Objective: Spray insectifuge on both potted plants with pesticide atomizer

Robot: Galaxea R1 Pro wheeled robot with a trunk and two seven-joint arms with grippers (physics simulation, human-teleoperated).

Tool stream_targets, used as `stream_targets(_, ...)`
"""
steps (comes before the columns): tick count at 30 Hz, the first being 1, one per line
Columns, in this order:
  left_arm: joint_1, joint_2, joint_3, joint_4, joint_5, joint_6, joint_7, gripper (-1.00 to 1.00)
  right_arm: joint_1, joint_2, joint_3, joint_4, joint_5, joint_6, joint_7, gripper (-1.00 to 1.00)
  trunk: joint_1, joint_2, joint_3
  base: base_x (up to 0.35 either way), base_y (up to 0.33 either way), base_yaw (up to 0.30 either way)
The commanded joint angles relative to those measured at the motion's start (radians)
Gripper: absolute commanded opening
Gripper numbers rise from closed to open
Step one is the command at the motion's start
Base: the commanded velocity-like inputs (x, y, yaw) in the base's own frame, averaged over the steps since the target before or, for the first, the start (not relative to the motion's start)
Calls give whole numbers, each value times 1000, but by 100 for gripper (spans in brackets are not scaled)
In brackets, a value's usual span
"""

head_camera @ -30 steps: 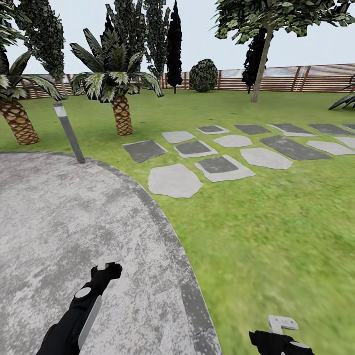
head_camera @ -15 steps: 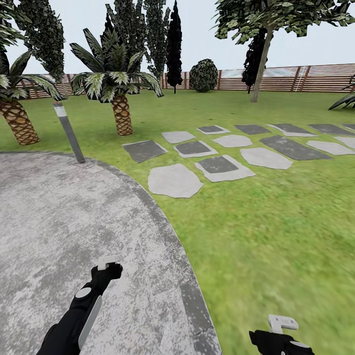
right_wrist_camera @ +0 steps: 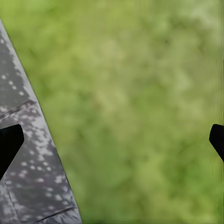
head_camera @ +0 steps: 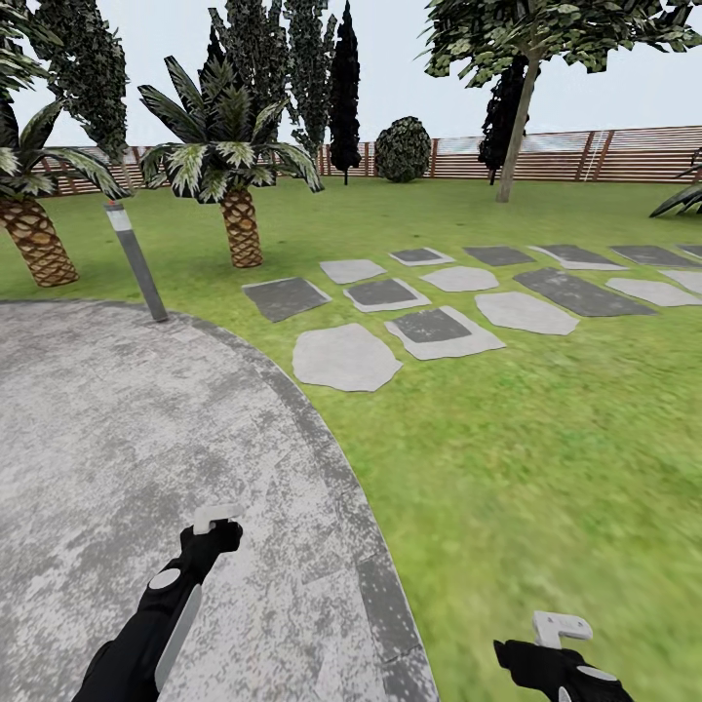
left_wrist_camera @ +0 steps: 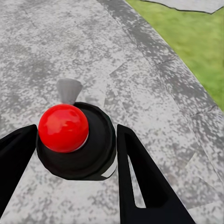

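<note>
The right gripper sits slightly higher and further right than a second ago; all else is unchanged. Its jaws gape wide, holding nothing, over the lawn. The left gripper hangs over the round patio, jaws spread, empty. Two palms, one bollard lamp, over a dozen stepping stones. The atomizer is nowhere here.

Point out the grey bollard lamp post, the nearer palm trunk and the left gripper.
Bollard lamp post (head_camera: 136, 263), head view: middle of its leaning grey shaft.
Nearer palm trunk (head_camera: 242, 230), head view: middle of the woven brown trunk.
Left gripper (head_camera: 216, 520), head view: between its whitish fingertips, over the stone patio.
</note>
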Motion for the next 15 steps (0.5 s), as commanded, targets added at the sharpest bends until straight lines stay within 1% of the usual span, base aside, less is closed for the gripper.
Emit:
stream_targets(1, 0, 0, 0, -2, 9, 6, 1, -100, -1, 0, 0, -1, 1, 5, 1, 100, 0, 0, -1, 0, 0, 0)
stream_targets(5, 0, 0, 0, -2, 9, 6, 1, -100, -1, 0, 0, -1, 1, 5, 0, 100, 0, 0, -1, 0, 0, 0)
stream_targets(7, 0, 0, 0, -1, 9, 6, 1, -100, -1, 1, 0, 0, 1, 6, -1, 100, 0, 0, -1, 0, 0, 75)
stream_targets(15, 0, 0, -1, -1, 9, 7, 2, -100, -1, 2, 2, 2, 1, 6, -2, 100, 0, 0, 3, 0, 0, 217)
